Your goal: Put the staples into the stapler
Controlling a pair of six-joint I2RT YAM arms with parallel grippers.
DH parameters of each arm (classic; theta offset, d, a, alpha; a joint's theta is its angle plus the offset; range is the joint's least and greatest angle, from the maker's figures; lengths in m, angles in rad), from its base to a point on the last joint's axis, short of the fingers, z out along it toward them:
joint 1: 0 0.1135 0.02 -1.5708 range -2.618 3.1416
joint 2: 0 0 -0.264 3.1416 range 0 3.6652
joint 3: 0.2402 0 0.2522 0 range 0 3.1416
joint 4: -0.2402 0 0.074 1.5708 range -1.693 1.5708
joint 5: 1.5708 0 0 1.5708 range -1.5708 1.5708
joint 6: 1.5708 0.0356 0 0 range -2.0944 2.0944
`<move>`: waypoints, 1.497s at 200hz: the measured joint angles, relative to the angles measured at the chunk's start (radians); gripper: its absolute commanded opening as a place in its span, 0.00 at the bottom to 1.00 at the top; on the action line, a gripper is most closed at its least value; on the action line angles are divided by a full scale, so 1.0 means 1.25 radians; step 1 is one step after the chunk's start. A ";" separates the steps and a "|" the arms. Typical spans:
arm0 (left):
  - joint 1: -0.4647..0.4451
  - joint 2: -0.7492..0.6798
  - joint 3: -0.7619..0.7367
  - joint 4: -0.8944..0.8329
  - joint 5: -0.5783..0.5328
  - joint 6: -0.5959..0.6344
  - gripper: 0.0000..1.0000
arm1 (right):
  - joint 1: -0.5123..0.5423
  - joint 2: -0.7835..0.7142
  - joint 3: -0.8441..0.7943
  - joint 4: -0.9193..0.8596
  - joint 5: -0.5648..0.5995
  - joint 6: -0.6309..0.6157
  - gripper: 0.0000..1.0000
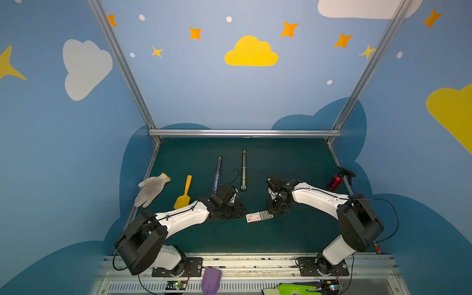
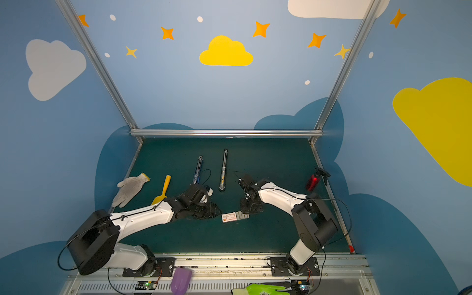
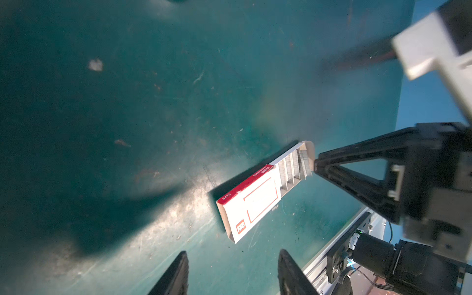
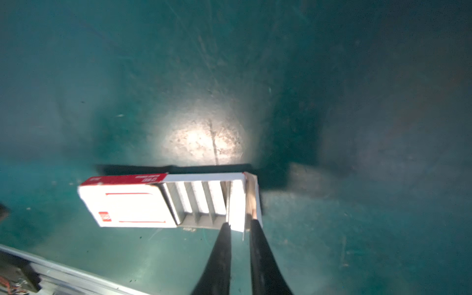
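A small white box [image 1: 253, 217] with a red edge lies on the green mat between both arms. Its tray is slid out towards the right arm, showing grey rows of staples [image 4: 196, 196]. My right gripper [image 4: 240, 223] stands at the tray's end, jaws a narrow way apart around the last strip, with a thin gap beside it. My left gripper [image 3: 233, 252] is open just short of the box's [image 3: 255, 201] closed end and holds nothing. A long blue-and-metal bar [image 1: 217, 173] further back looks like the stapler; it is too small to be sure.
A silver rod [image 1: 244, 169] lies beside the blue bar. A grey glove [image 1: 152, 189] and a yellow scoop [image 1: 185, 194] lie at the left, a red spray bottle [image 1: 335, 180] at the right edge. A purple scoop [image 1: 210, 279] and a green glove [image 1: 293, 290] sit on the front rail.
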 measured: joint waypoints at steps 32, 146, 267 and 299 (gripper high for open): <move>0.000 0.000 0.000 -0.004 0.000 0.000 0.56 | -0.014 -0.026 -0.004 0.000 0.009 0.000 0.14; -0.007 0.001 0.000 -0.024 -0.005 0.000 0.56 | -0.033 0.034 -0.041 0.039 0.000 -0.001 0.10; 0.000 -0.029 0.060 -0.130 -0.051 0.001 0.54 | 0.054 0.121 0.023 0.125 -0.120 0.021 0.10; 0.000 -0.029 0.075 -0.165 -0.055 0.002 0.52 | 0.071 0.173 0.081 0.153 -0.154 0.018 0.11</move>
